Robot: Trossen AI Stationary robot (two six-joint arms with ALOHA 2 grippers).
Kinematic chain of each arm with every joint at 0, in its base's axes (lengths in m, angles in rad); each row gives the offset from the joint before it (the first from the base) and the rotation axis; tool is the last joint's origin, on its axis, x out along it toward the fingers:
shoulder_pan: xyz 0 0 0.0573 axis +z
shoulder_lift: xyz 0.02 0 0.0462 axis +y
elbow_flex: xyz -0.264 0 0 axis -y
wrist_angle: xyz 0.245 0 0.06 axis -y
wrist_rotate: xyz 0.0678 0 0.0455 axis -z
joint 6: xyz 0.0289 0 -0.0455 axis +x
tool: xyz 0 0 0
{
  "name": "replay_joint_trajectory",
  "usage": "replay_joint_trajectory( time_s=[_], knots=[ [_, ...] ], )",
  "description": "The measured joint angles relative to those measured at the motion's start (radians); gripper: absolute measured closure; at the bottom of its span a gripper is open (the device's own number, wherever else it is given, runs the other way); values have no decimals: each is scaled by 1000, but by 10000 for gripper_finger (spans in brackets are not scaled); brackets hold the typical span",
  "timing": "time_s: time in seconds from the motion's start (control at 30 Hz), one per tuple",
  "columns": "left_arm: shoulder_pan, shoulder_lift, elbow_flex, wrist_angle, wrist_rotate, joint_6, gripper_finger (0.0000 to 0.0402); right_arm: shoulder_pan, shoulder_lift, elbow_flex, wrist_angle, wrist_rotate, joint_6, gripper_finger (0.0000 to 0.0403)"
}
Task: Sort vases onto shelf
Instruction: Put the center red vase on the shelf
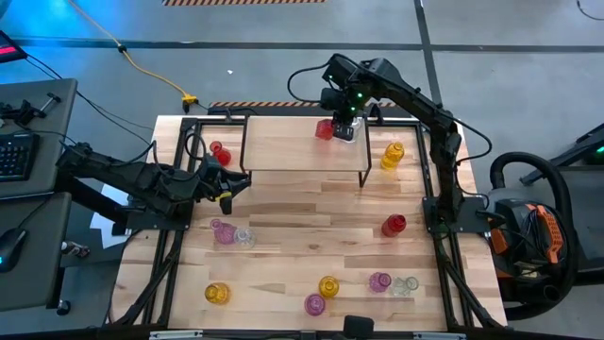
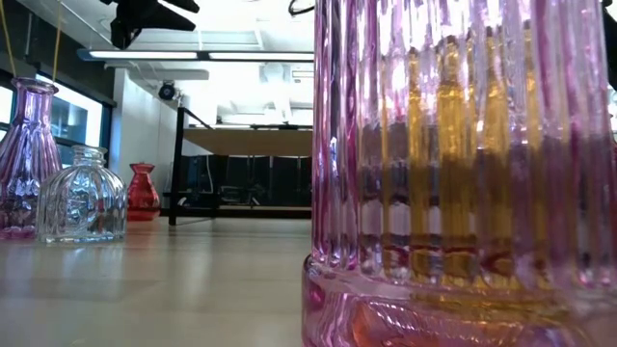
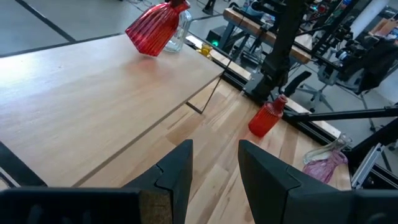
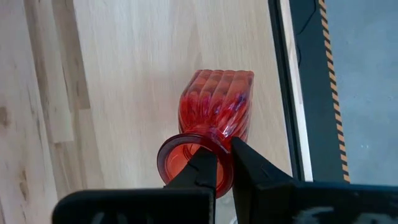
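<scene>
Red ribbed vase [image 4: 214,109] tilted on shelf [image 4: 143,74] near its back right corner, rim pinched in right gripper [image 4: 224,163], fingers closed on it. Clear vase [image 1: 345,131] just beside. Left gripper [image 3: 214,163] near shelf's left edge, fingers part open, holding nothing.

Grey floor [image 1: 283,28], ceiling strip lights [image 2: 193,55], window [image 2: 72,116].
</scene>
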Motion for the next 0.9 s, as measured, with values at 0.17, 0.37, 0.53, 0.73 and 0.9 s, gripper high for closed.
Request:
replay_joint_trajectory(
  time_s=[0.17,0.37,0.53,0.73,0.9],
  knots=[
    [0,0,0,0,0,2,282,0,0,0,13,0,-9,383],
    [0,0,0,-1,0,2,282,0,0,0,10,39,-8,377],
    [0,0,0,-1,0,2,282,0,0,0,31,43,-11,376],
    [0,0,0,-1,0,2,282,0,0,0,40,40,-12,375],
    [0,0,0,-1,0,2,282,0,0,0,48,8,-20,375]
  ],
)
